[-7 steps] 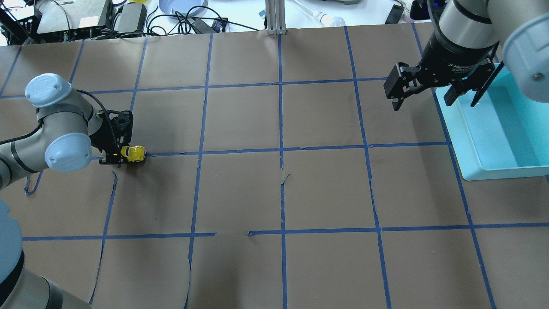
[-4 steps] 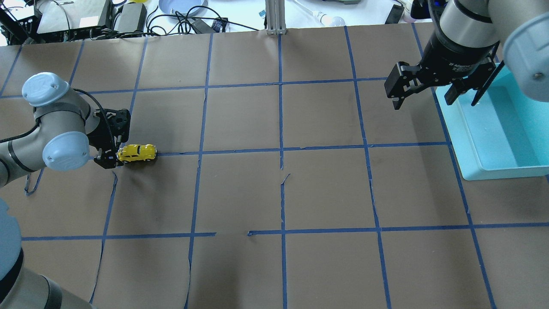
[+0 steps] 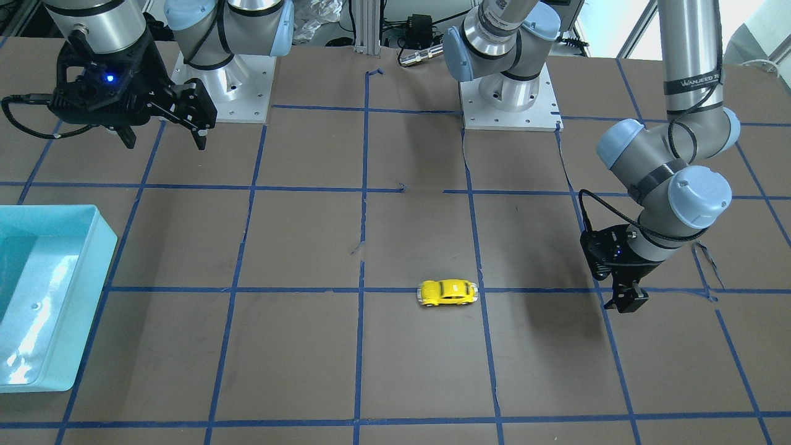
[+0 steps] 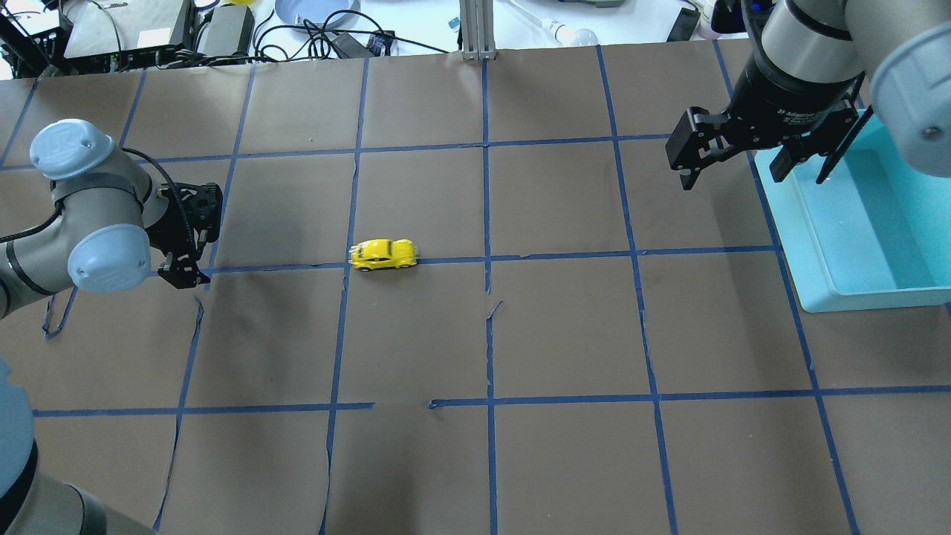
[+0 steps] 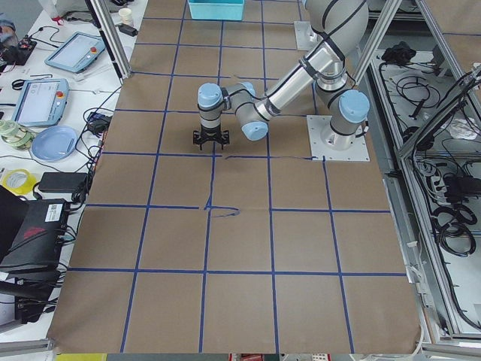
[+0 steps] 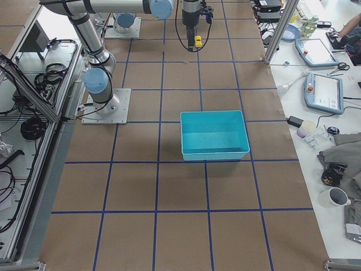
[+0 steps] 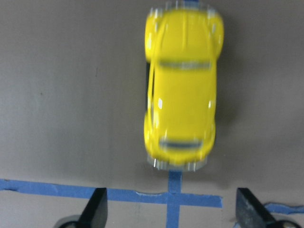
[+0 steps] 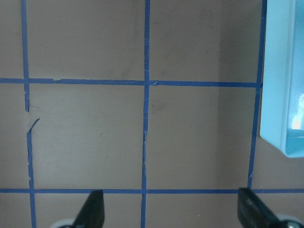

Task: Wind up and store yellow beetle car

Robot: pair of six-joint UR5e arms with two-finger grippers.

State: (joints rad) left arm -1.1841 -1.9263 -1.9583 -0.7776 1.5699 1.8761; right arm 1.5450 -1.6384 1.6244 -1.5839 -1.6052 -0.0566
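The yellow beetle car (image 4: 383, 255) stands free on the brown table on a blue tape line, left of centre. It also shows in the front-facing view (image 3: 448, 292) and, blurred, in the left wrist view (image 7: 180, 90). My left gripper (image 4: 183, 276) is open and empty, low over the table, well to the left of the car; it shows too in the front-facing view (image 3: 625, 303). My right gripper (image 4: 732, 174) is open and empty, held high at the far right beside the bin.
A light blue bin (image 4: 817, 282) stands at the table's right edge, also in the front-facing view (image 3: 93, 247) and the right wrist view (image 8: 280, 71). Blue tape lines grid the brown paper cover. Cables and equipment lie beyond the far edge.
The left gripper let go of the car, which has rolled to the right along the tape line. The left gripper has drawn back slightly left. The right arm has not moved.
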